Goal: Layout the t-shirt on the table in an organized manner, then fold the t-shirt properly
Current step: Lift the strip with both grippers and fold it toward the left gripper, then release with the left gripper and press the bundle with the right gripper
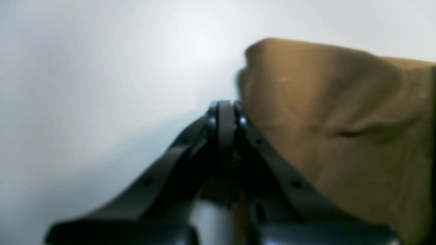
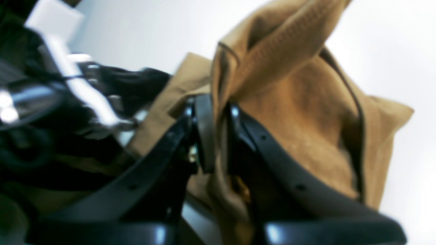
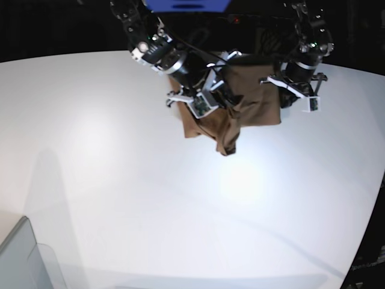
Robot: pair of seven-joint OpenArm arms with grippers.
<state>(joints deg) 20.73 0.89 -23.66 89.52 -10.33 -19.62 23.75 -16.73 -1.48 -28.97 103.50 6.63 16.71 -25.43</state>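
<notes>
The tan-brown t-shirt (image 3: 252,102) lies bunched at the far middle of the white table (image 3: 120,150), with a fold drooping toward the front. My right gripper (image 3: 207,102) is at its left side. In the right wrist view that gripper (image 2: 213,105) is shut on the t-shirt (image 2: 299,119), with cloth pinched between its fingers and lifted. My left gripper (image 3: 283,90) sits at the shirt's right edge. The left wrist view shows it (image 1: 224,107) shut, jaws together with no cloth between them. The t-shirt (image 1: 340,119) lies right beside its right finger.
A grey translucent bin (image 3: 24,259) stands at the near left corner. The table's curved edge (image 3: 373,211) runs down the right side. Both arm bases (image 3: 180,12) hang over the far edge against a dark background.
</notes>
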